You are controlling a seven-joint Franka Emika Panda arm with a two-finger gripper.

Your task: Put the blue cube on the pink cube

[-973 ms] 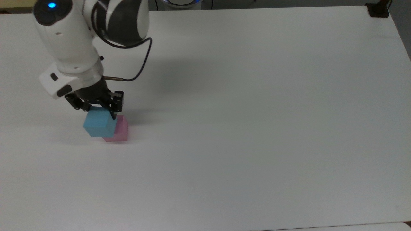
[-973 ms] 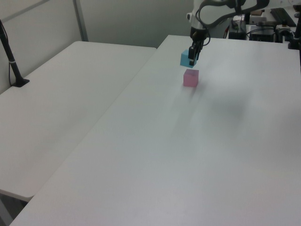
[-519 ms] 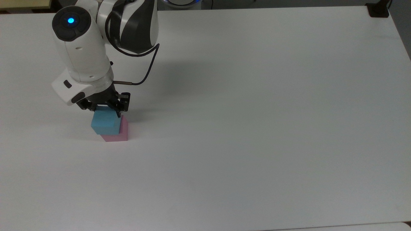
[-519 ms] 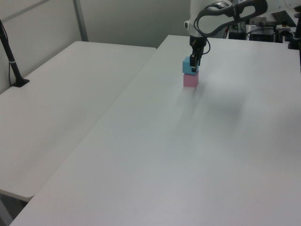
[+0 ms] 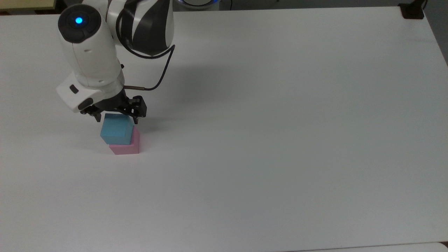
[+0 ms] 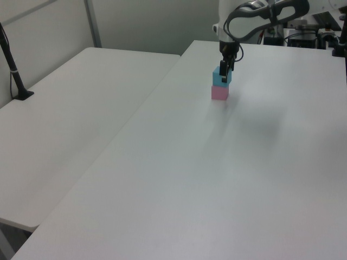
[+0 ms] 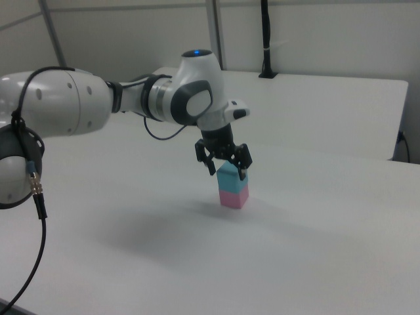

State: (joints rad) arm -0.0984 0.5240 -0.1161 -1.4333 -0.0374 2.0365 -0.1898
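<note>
The light blue cube (image 5: 117, 130) rests on top of the pink cube (image 5: 127, 147) at the top view's left, turned a little askew from it. The stack also appears as the blue cube (image 6: 220, 77) over the pink cube (image 6: 219, 92) in the left view, and as the blue cube (image 7: 230, 178) over the pink cube (image 7: 233, 197) in the right view. My gripper (image 5: 117, 117) hangs just above the blue cube's top and is open. Its fingers are spread wider than the cube, one on each side, in the right view too (image 7: 227, 169).
The white table (image 5: 280, 140) stretches wide to the top view's right of the stack. A black clamp (image 5: 413, 10) sits at its far right corner. In the left view, a second table (image 6: 70, 108) adjoins on the left, with a black post (image 6: 13, 70).
The blue cube was carried sideways over the pink cube and lowered onto it. The fingers then spread apart and let it go, and the gripper has not yet risen.
</note>
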